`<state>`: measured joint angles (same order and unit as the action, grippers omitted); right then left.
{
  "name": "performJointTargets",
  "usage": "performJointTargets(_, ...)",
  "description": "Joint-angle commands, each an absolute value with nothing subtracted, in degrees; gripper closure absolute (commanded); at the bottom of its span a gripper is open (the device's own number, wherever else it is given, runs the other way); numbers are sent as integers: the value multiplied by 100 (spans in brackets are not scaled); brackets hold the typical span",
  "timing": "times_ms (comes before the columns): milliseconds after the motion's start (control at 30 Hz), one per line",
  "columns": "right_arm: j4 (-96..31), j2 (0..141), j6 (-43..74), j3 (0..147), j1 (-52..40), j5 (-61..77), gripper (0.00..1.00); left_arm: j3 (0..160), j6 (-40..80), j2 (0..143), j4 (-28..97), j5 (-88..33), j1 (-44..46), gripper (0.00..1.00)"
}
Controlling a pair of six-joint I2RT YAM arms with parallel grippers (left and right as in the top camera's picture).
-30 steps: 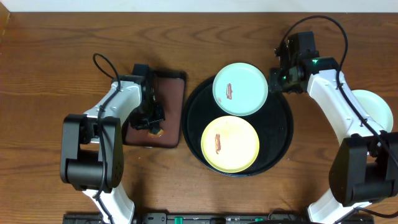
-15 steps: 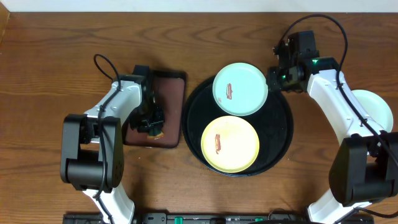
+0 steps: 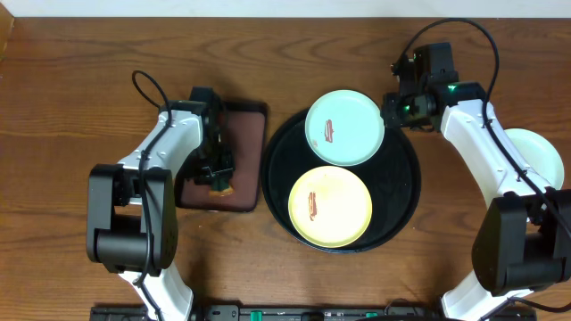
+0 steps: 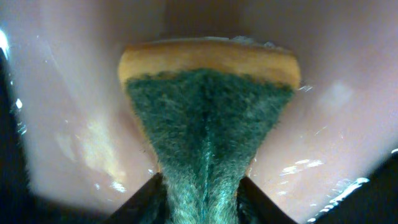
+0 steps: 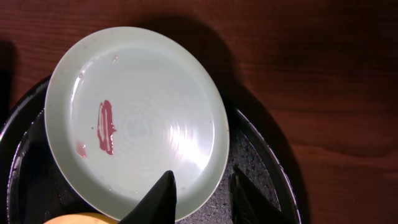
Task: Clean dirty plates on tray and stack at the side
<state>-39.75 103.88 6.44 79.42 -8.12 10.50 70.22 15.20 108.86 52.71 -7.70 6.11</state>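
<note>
Pinching a green sponge point(image 4: 205, 118), the left gripper point(image 4: 202, 199); right gripper point(image 5: 201, 186) slightly parted above the mint plate point(image 5: 137, 118) rim

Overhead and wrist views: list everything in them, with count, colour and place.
Round black rimmed tray: one, black, table centre.
Small round mint-blue plate: one, red-brown smear, far side of the black tray.
Small round yellow plate: one, pale yellow, smeared, near side of the black tray.
Pale round plate: one, right table edge, partly behind the right arm.
Rectangular dark brown tray: one, left of the black tray.
Rectangular sponge: one, yellow with green scouring face, over the brown tray.
Wooden table: one, brown.
Left gripper: pinching the sponge.
Right gripper: above the mint-blue plate's rim; holding nothing.
</note>
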Motion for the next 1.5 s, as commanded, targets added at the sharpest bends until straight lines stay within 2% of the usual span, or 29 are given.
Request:
performJointTargets(0,-3962,10396,552,7950,-834,1081,73,7144,1527,10855,5354,-410,613,57)
performJointTargets(267,-3966,10396,574,7950,-834,1081,73,7118,1575,10855,5247,-403,620,59)
performJointTargets(400,-3966,10396,572,7950,-834,1081,73,6910,1575,10855,4915,-403,620,73)
performJointTargets(467,-3975,10396,572,7950,-834,1081,73,6831,1570,10857,4873,-403,620,72)
performJointTargets(533,-3983,10396,572,7950,-834,1081,73,6829,1555,10857,4880,-403,620,64)
performJointTargets(567,-3983,10396,572,7950,-834,1081,73,6829,1518,10855,4869,-403,620,66)
performJointTargets(667,-3983,10396,572,7950,-834,1081,73,6829,1509,10857,4840,-401,620,92)
performJointTargets(1100,-3931,11157,565,7948,-871,1098,75,6569,1507,10866,4289,-405,663,93)
performJointTargets(1267,-3686,11474,545,7948,-880,1100,76,6689,1505,10853,4512,-405,661,92)
performJointTargets(1467,-3603,11843,554,7948,-882,1081,81,7550,1494,10853,5360,-513,661,93)
